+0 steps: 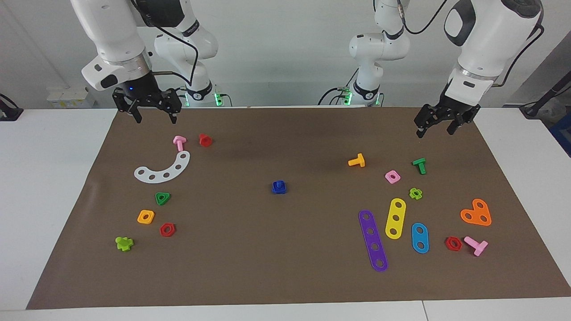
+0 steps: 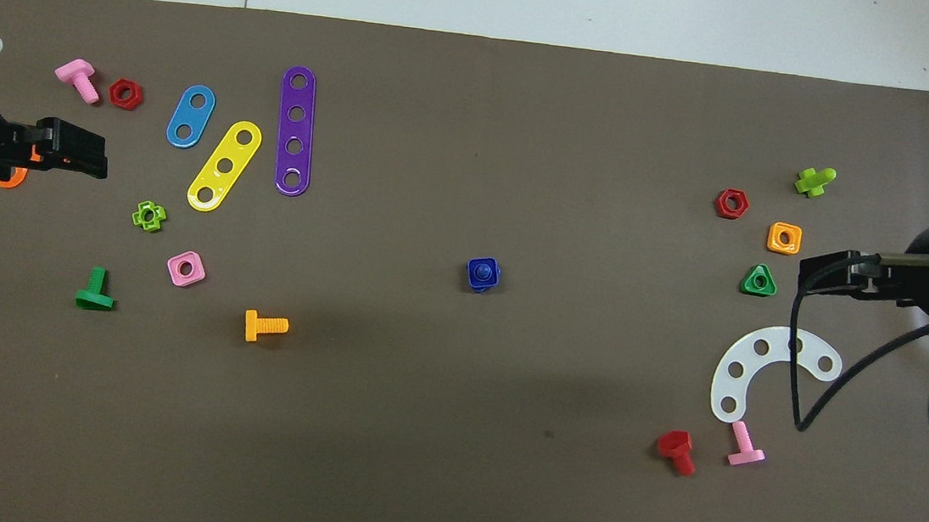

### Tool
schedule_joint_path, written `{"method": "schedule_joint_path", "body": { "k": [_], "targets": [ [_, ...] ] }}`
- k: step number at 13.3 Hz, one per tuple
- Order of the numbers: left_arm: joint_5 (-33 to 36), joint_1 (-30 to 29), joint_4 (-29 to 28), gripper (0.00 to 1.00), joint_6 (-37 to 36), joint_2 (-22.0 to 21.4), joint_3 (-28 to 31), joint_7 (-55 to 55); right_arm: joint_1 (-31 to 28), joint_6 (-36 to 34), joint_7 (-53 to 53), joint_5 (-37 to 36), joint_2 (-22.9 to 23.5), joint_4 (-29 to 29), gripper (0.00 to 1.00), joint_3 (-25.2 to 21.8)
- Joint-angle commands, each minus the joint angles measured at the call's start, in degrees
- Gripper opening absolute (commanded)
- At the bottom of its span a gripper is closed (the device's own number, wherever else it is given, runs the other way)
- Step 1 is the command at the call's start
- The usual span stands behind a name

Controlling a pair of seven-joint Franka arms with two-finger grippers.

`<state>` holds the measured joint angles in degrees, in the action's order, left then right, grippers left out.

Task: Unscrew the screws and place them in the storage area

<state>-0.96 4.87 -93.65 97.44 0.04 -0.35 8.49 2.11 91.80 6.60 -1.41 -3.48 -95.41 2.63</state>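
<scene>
A blue screw sits threaded in a blue square nut at the middle of the brown mat; it also shows in the overhead view. The storage area lies toward the right arm's end, with a white curved strip, a green nut, an orange nut and a red nut. My right gripper hangs open and empty over the mat's edge nearest the robots, above that area. My left gripper hangs open and empty over the left arm's end.
Purple, yellow and blue strips and an orange heart plate lie toward the left arm's end, with orange, green and pink bolts. A pink bolt and a red bolt lie beside the white strip.
</scene>
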Motion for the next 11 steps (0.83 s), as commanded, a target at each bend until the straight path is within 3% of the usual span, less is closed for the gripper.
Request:
{"method": "schedule_joint_path", "body": {
  "k": [1,6,9,11],
  "targets": [
    [1.13,-0.56,-0.13,1.0,-0.32,-0.74,-0.09,-0.93,-0.17,1.01,0.43,-0.88,-1.18,-1.18,1.0,0.27],
    [1.13,1.62,-4.94,1.0,0.98,-3.02,-0.87,-4.69,-0.17,1.1,0.52,-0.35,-1.18,-1.35,1.0,0.27],
    [0.61,9.52,-6.54,0.98,3.36,-2.07,-0.79,-3.06,-0.09,1.1,0.61,-0.26,-1.36,-1.7,1.0,0.27],
    [-2.45,13.91,-6.11,0.93,6.42,1.43,-0.79,4.99,-0.09,1.1,0.61,-0.17,-1.36,-1.79,1.0,0.27]
  ]
}}
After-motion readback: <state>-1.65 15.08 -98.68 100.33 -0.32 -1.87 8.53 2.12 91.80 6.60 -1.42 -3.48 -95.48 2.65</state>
